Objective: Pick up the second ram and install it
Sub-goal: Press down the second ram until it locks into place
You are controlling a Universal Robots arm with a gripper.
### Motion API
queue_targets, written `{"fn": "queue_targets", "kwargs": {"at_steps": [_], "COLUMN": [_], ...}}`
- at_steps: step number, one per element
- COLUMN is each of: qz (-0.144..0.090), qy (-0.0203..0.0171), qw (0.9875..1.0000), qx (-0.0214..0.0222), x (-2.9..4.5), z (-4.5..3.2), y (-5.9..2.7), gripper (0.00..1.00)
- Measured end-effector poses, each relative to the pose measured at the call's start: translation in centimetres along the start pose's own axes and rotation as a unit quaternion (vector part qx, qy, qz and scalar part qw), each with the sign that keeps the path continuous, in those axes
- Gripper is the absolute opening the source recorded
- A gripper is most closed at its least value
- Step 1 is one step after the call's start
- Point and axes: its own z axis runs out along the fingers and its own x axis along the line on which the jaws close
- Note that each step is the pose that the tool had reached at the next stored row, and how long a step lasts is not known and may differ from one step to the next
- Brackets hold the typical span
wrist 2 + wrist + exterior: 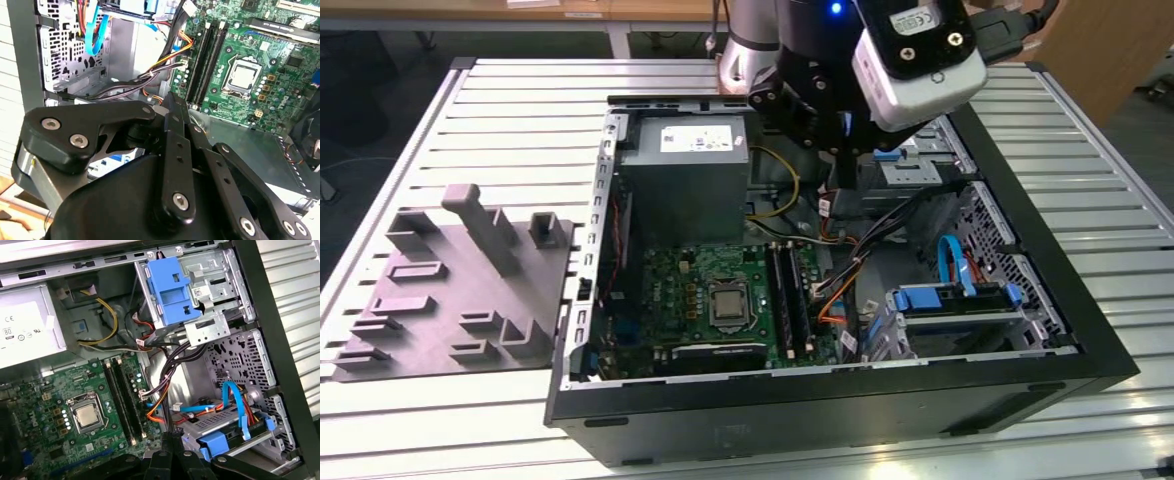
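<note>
The tool, nearest the lens in both wrist views, hangs with its black fingers drawn together over the open computer case. Whether a module is pinched between them cannot be made out, and the second ram itself cannot be picked out with any certainty. Just past the fingertips run bundled cables, and beside those lie the long dark memory slots, next to the processor socket on the green motherboard. In the exterior view the tool sits above the case's middle, near the power supply. A grey moulded fixture rests on the slatted desk at the exterior view's left, well apart from the tool. A memory stick should be light, thin and stiff (and easily damaged), best held by its bare upper edge or short ends, clear of the contacts.
</note>
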Motion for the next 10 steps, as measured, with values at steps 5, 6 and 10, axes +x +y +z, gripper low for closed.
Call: {"fn": "queue_targets", "kwargs": {"at_steps": [5, 6, 10], "qz": [0.0, 0.0, 0.0], "qy": [0.0355, 0.0431, 0.0688], "qw": [0.9993, 0.999, 0.9973], "qx": [0.0124, 0.0152, 0.0241], "x": [0.04, 0.05, 0.07], "z": [0.16, 0.2, 0.3], "y": [-0.02, -0.02, -0.03], "gripper": [0.1, 0.1, 0.1]}}
